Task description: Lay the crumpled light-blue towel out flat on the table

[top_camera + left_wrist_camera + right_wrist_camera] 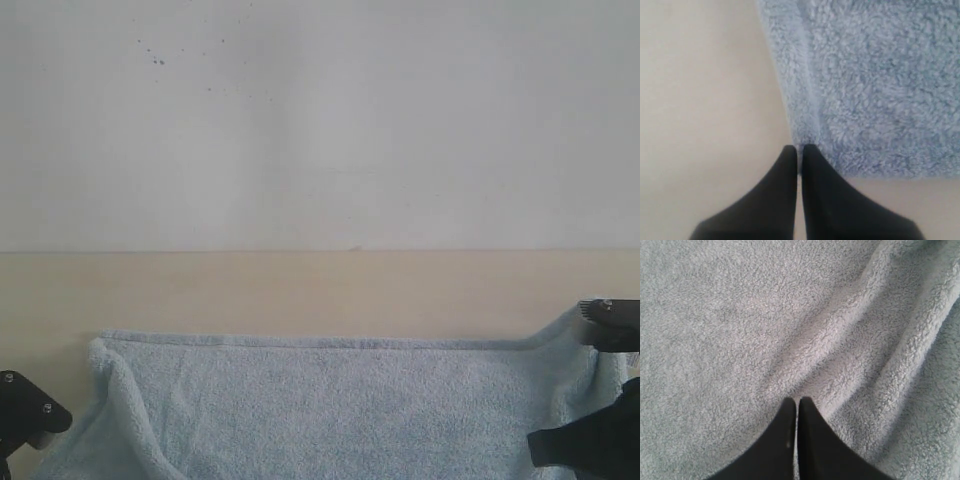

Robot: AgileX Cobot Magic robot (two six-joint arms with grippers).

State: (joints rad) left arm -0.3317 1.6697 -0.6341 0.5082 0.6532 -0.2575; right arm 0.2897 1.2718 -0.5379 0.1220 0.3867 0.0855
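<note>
The light-blue towel (330, 410) lies mostly spread across the near part of the beige table (300, 290), with its far hem running straight. Its left side is folded over in a raised ridge. My left gripper (50, 418) sits at the towel's near left edge. In the left wrist view its jaws (800, 146) are pinched together on the corner of the towel (880, 85), where the folded border ends. My right gripper (592, 312) holds the towel's near right part slightly lifted. In the right wrist view it (797, 400) is shut on the towel (740, 320), with creases running from its tips.
A white wall (320, 120) with small dark specks rises behind the table. Bare tabletop shows beyond the towel's far hem and beside its left edge (705, 100). Part of the right arm (590, 445) is over the towel's near right.
</note>
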